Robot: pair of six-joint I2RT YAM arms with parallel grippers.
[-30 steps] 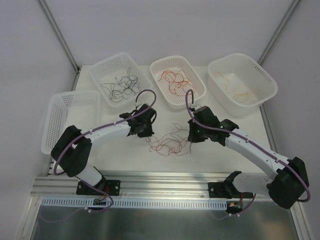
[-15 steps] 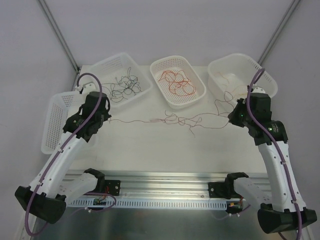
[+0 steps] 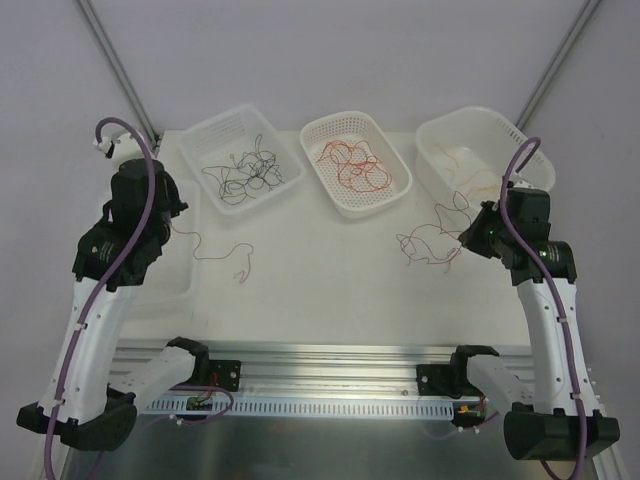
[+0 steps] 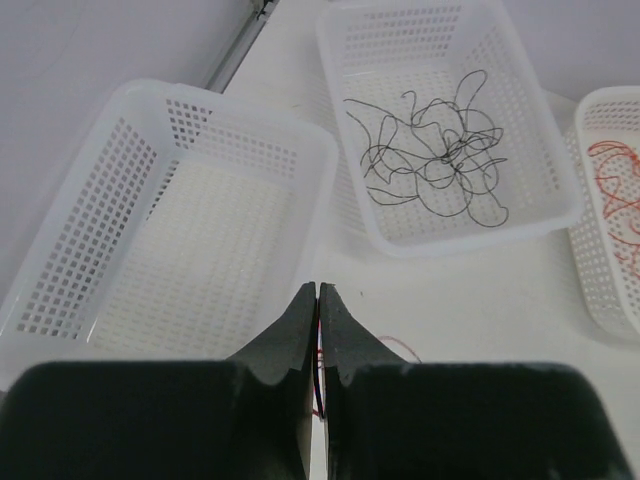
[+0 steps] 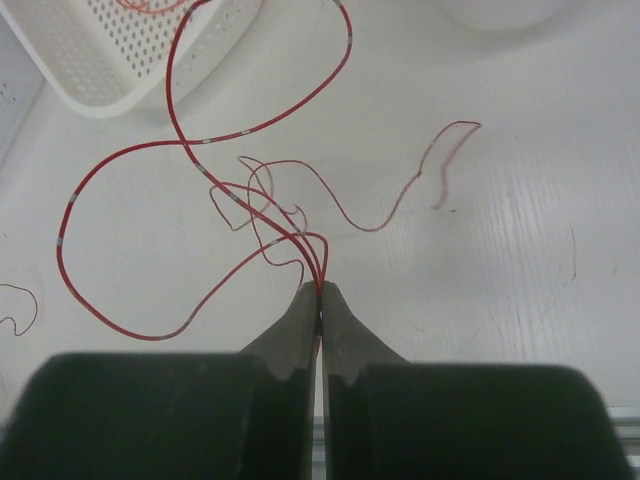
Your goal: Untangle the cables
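The cables are thin wires, now in two lots. My left gripper (image 3: 170, 218) hangs above the left side of the table, shut on one red wire (image 3: 225, 255) that trails down and to the right onto the white surface. In the left wrist view the wire is pinched between the shut fingers (image 4: 300, 320), with a short red loop (image 4: 402, 346) beside them. My right gripper (image 3: 466, 238) is shut on a bunch of red cables (image 3: 425, 245). In the right wrist view these red cables (image 5: 180, 150) fan out in loops from the fingertips (image 5: 320, 290).
Four white baskets stand along the back and left: an empty one (image 4: 150, 250) under my left arm, one with black wires (image 3: 215, 125), one with red wires (image 3: 345, 118), and one with orange wires (image 3: 480, 112). An aluminium rail (image 3: 330, 365) runs along the near edge.
Both arms swung outward from the middle, pulling the tangle apart. One red wire went left with my left gripper; the remaining bunch went right with my right gripper.
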